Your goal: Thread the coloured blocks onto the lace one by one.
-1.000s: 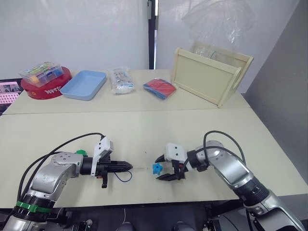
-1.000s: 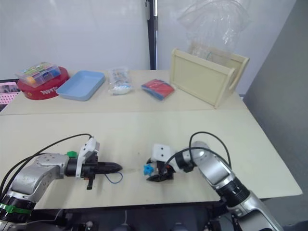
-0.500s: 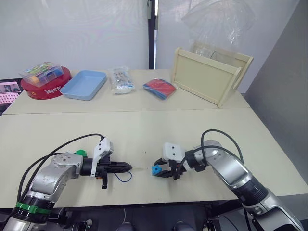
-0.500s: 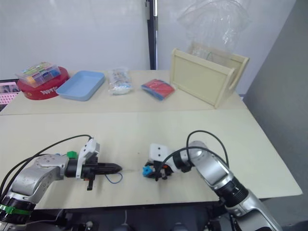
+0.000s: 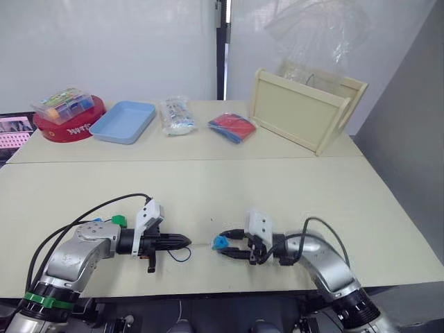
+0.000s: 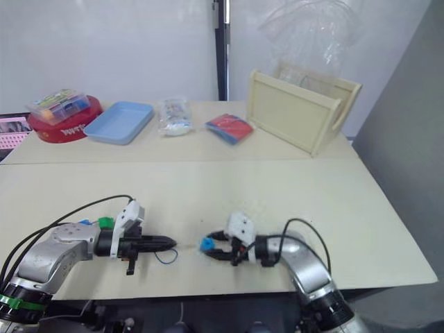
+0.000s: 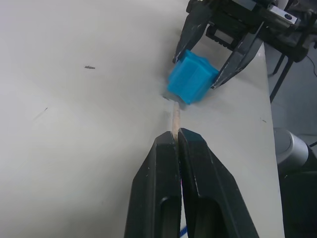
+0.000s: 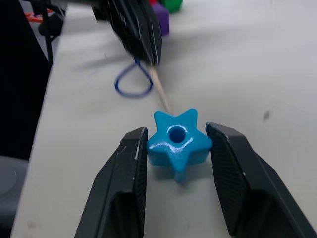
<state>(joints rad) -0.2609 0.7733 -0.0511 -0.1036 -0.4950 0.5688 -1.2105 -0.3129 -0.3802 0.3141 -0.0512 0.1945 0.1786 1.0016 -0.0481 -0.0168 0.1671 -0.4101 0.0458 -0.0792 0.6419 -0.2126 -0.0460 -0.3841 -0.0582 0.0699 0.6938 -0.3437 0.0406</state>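
A cyan star-shaped block (image 8: 177, 145) with a centre hole sits between the fingers of my right gripper (image 5: 223, 245), which is shut on it just above the table near the front edge. My left gripper (image 5: 186, 241) is shut on the pale stiff tip (image 7: 174, 118) of the dark-blue lace, and that tip reaches the block's near face. The lace's loop (image 5: 182, 254) lies on the table under the left fingers. A green block (image 5: 118, 221) and a purple block (image 8: 159, 22) rest beside my left wrist.
At the back of the table stand a red tub (image 5: 68, 126) with a clear box of small pieces on it, a blue tray (image 5: 126, 122), a plastic bag (image 5: 175, 115), a red and blue packet (image 5: 232, 127) and a wooden crate (image 5: 305, 111).
My right arm has closed on the cyan block, carrying it slightly left toward the lace tip. The left gripper has stayed put.
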